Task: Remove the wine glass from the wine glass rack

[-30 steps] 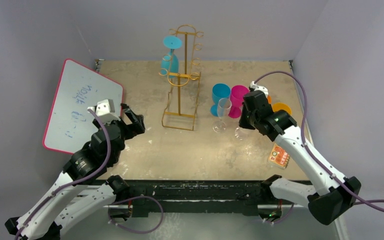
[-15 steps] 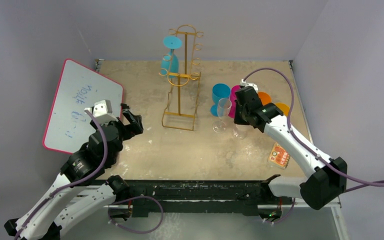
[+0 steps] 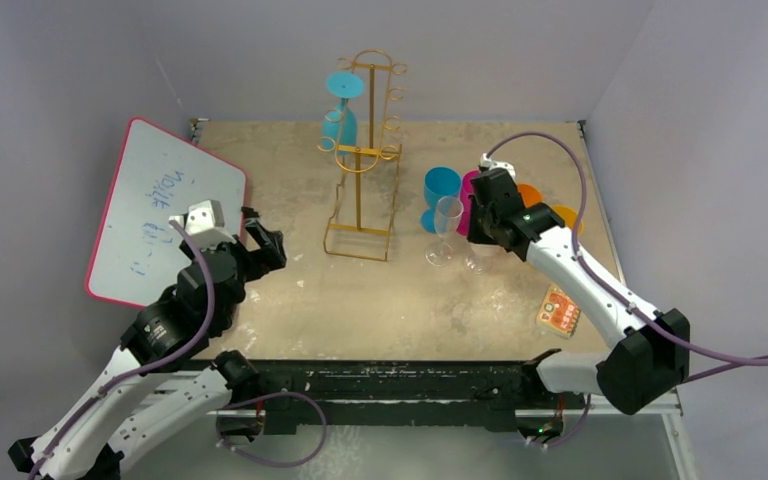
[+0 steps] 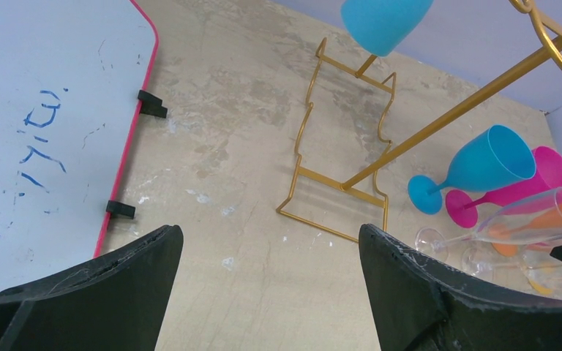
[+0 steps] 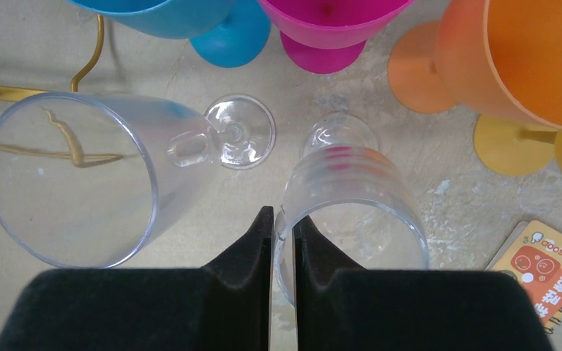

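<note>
**One glass on the rack, six grouped by the right arm**

Far left: one whiteboard (image 3: 165,210), pink-edged with blue scribble, is seen tilted up at the table's left side. Two black clips (image 4: 151,104) are noted on its edge.

Left gripper (image 3: 265,240): held just beside the whiteboard and aimed toward the rack, well apart from it. The jaws are spread wide and nothing is held between them.

Centre: one wine glass rack (image 3: 360,175) of gold wire is stood upright on its rectangular base, toward the back of the table. One hung blue wine glass (image 3: 342,108) is carried high on its left side, foot uppermost and bowl down.

Right of the rack: six glasses are grouped on the table.
- Back row: one standing blue glass (image 3: 440,186), one pink glass (image 5: 329,18), one orange glass (image 5: 527,58) and one yellow glass (image 5: 512,142).
- In front: two clear ones. The free clear glass (image 3: 447,225) is set near the rack's base, and the gripped clear glass (image 5: 358,190) is just beside it.

Right gripper (image 5: 282,219): clamped on the rim of the gripped clear glass, one finger inside the bowl and one outside.

Near right edge: one small orange booklet (image 3: 560,310) is laid flat.
</note>
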